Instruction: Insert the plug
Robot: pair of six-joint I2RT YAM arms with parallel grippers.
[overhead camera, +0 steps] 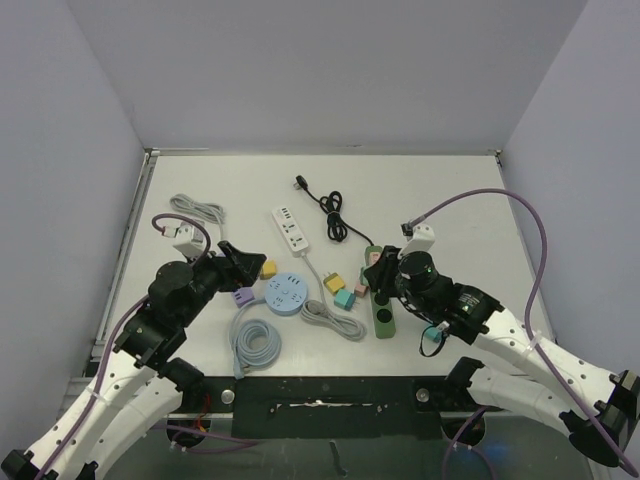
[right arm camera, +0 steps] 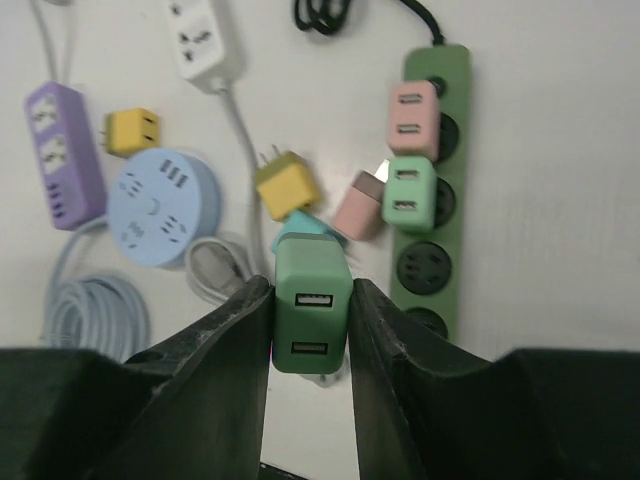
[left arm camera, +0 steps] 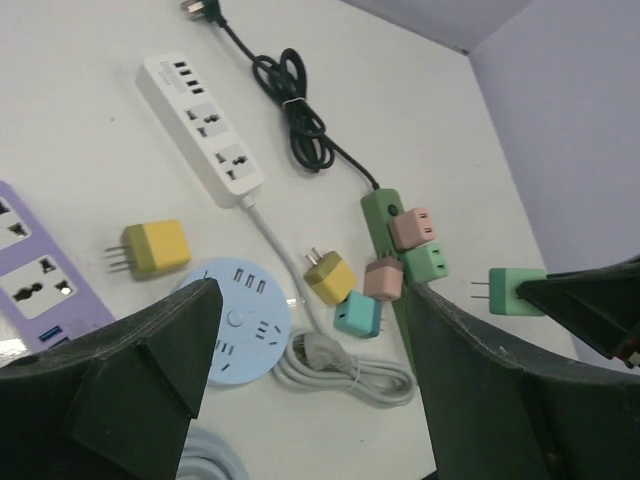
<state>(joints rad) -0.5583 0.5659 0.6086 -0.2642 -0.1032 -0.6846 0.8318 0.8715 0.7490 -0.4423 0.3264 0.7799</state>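
- Holding the green plug, the right hand is clamped on its sides, beside the strip, whose free sockets lie at 3 o'clock.
- Pink plug and mint plug already sit in the strip; this one is not yet in.
- Left hand stands wide, empty.
- Strip's middle is covered by the right hand.

USB charger plug: dark green
Long power strip: green, dark sockets
Upper plugged adapter: pink
Lower plugged adapter: mint green
Round socket hub: light blue
Short power strip: purple
Universal power strip: white
Coiled cable: black
Nearest loose adapter: teal
Bench: white
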